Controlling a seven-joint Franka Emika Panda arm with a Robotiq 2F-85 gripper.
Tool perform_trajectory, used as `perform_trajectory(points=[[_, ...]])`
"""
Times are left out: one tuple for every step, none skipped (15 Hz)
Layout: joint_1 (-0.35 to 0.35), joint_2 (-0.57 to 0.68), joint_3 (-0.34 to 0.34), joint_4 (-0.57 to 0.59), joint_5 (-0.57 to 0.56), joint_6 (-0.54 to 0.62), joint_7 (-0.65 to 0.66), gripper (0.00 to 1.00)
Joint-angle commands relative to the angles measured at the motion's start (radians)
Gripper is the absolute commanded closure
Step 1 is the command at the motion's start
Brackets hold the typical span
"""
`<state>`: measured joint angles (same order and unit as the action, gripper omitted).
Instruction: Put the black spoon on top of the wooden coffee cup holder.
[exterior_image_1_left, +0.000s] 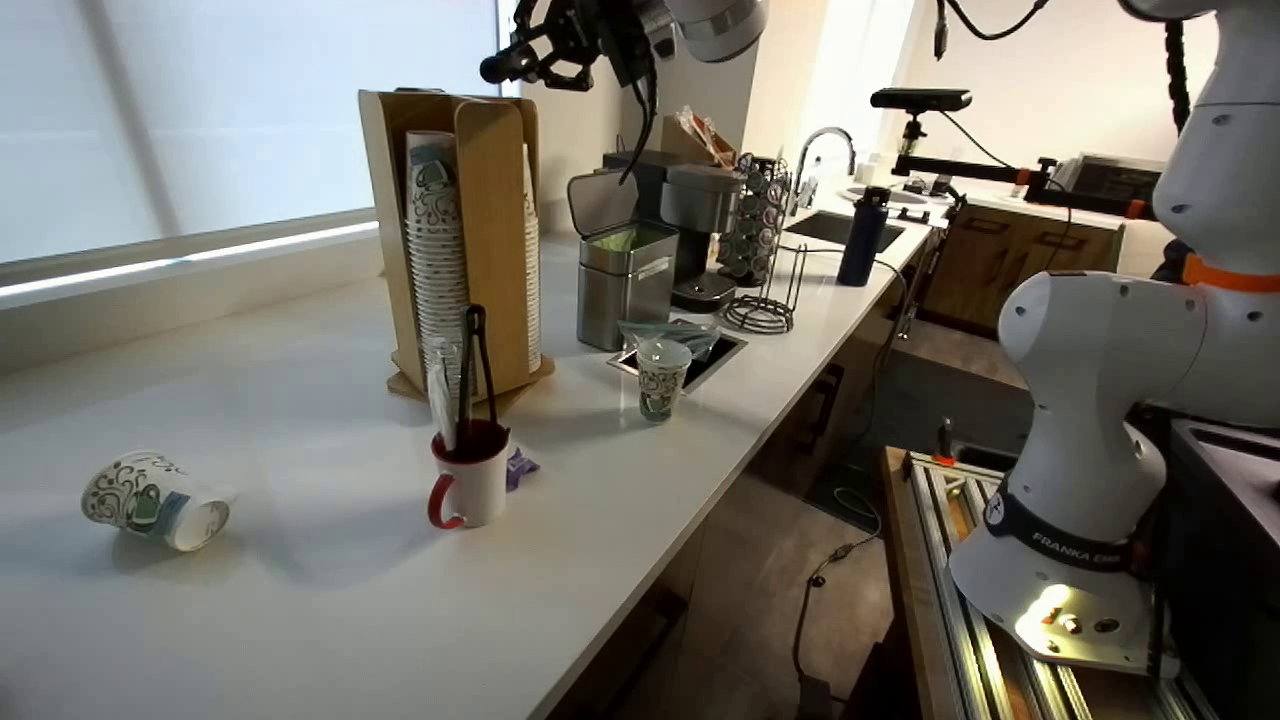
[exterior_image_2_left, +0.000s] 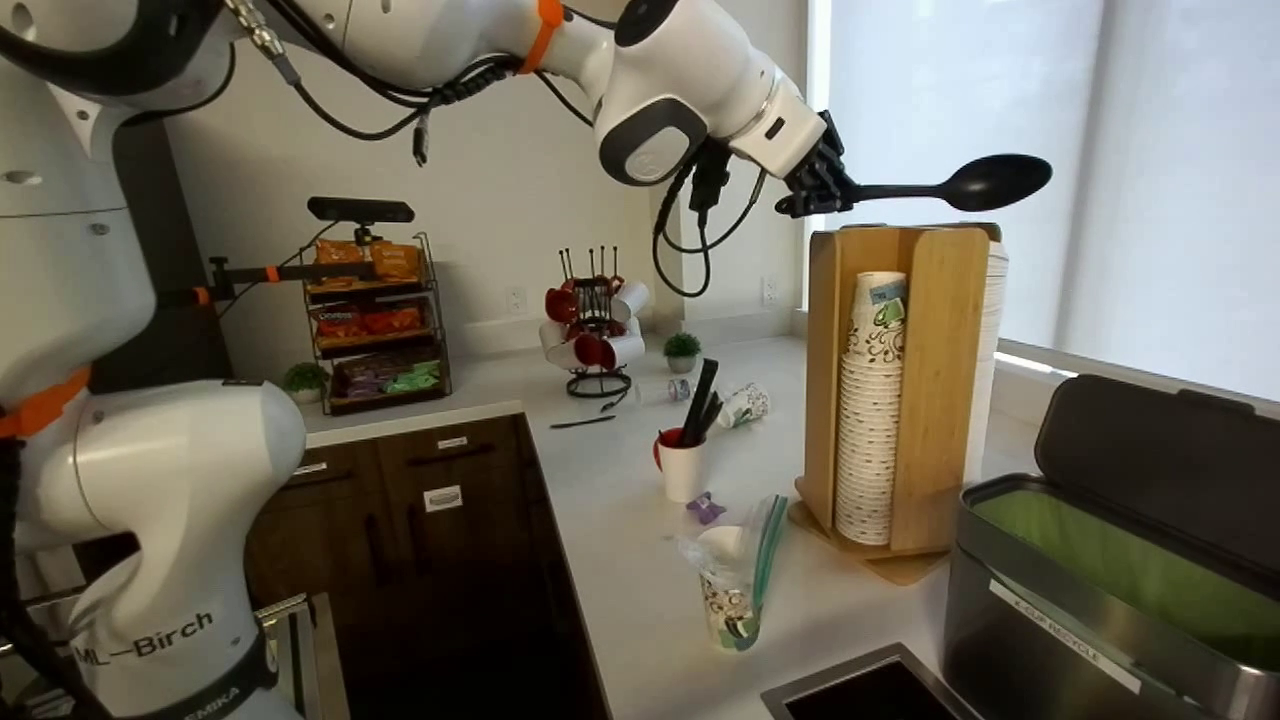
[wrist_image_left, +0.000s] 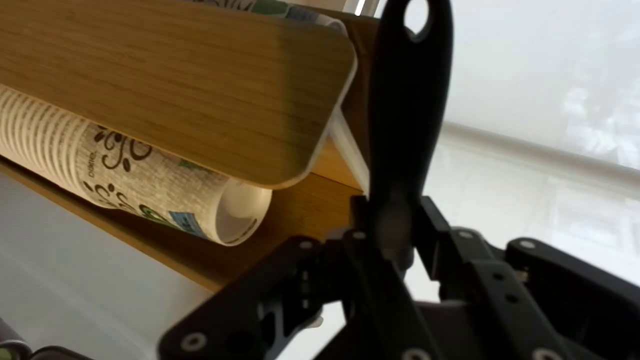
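The gripper (wrist_image_left: 392, 215) grasps the black spoon (exterior_image_2_left: 985, 185) by its handle, holding it nearly level. In an exterior view, the spoon shows just above the tall wooden coffee cup holder (exterior_image_2_left: 935, 400), not yet touching its top. The carry seems nearly done; the next move likely calls for centring the spoon, lowering it flat, then letting go.

The black spoon (exterior_image_2_left: 965, 187) is held by its handle in mid-air, nearly level, bowl end slightly raised. 1 hole is seen near the handle's end (wrist view). In an exterior view, the bowl is seen above the top of the wooden coffee cup holder (exterior_image_2_left: 940, 400), with a gap visible. Holder: tall, light-coloured, slotted, stood upright on the white counter (exterior_image_1_left: 330, 640).
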<state>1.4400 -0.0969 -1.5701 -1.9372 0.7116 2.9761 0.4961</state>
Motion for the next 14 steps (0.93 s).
perform_trajectory(points=[[0.030,0.033,-0.055,-0.023,-0.007,0.009,0.048,0.94],[0.035,0.033,-0.064,-0.024,-0.012,0.005,0.051,0.94],[0.041,0.033,-0.073,-0.025,-0.017,0.005,0.052,0.94],[0.050,0.026,-0.080,-0.024,-0.024,0.010,0.046,0.94],[0.060,0.016,-0.087,-0.021,-0.029,0.011,0.042,0.94],[0.072,0.006,-0.095,-0.015,-0.040,0.002,0.038,0.94],[0.083,-0.002,-0.103,-0.010,-0.050,-0.008,0.034,0.94],[0.097,-0.008,-0.112,-0.006,-0.064,-0.010,0.033,0.94],[0.114,-0.014,-0.124,-0.001,-0.082,-0.010,0.033,0.94],[0.130,-0.015,-0.140,0.004,-0.097,-0.012,0.042,0.94],[0.145,-0.014,-0.157,0.008,-0.114,-0.013,0.052,0.94],[0.157,-0.008,-0.175,0.009,-0.130,-0.013,0.070,0.94],[0.170,-0.005,-0.193,0.008,-0.146,-0.012,0.091,0.94],[0.183,-0.007,-0.211,0.008,-0.166,-0.014,0.111,0.94]])
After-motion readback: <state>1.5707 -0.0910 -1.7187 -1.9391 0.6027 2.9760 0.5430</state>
